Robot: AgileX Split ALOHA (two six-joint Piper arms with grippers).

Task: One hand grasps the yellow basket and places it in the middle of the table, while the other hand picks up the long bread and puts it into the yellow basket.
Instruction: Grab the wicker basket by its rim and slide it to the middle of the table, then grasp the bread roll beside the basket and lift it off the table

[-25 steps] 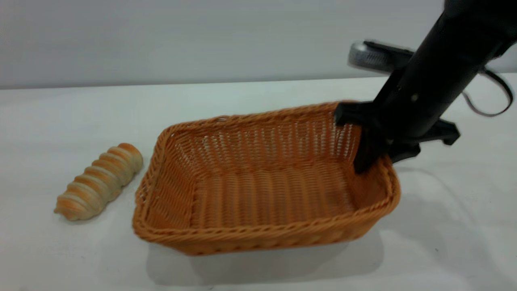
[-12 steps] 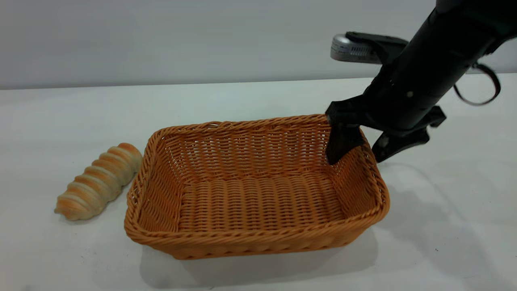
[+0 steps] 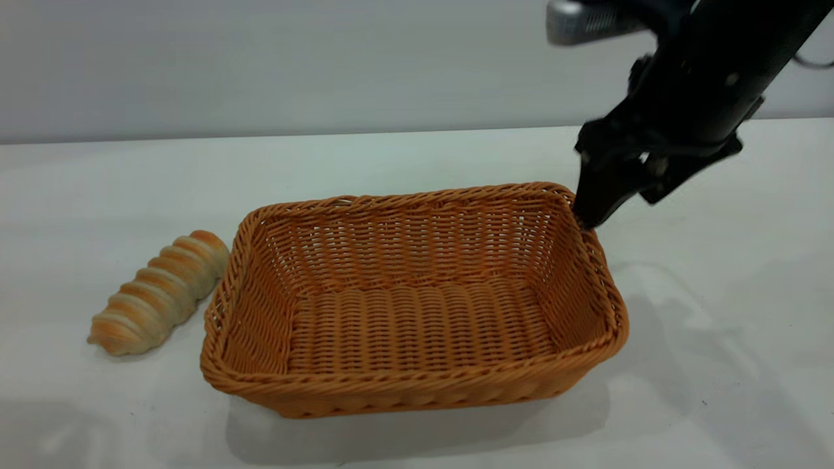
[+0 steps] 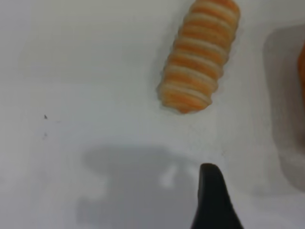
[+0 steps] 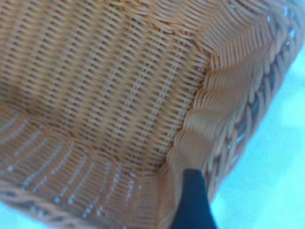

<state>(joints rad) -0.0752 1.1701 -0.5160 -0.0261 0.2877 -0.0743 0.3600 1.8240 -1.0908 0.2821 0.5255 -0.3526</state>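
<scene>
The yellow basket stands flat on the table, near the middle; the right wrist view shows its inside and corner. My right gripper is open and empty, hanging just above the basket's far right corner, with one finger close over the rim; that finger shows in the right wrist view. The long bread lies on the table just left of the basket. In the left wrist view the bread lies ahead of my left gripper, which shows one finger above the table, apart from the bread.
A grey wall runs behind the table's far edge. Bare tabletop lies in front of the bread and to the right of the basket. The left arm's shadow falls on the table at the front left.
The basket came down flat on the table, a little leftward. My right gripper let go of its right rim and rose up and to the right. The bread has not moved.
</scene>
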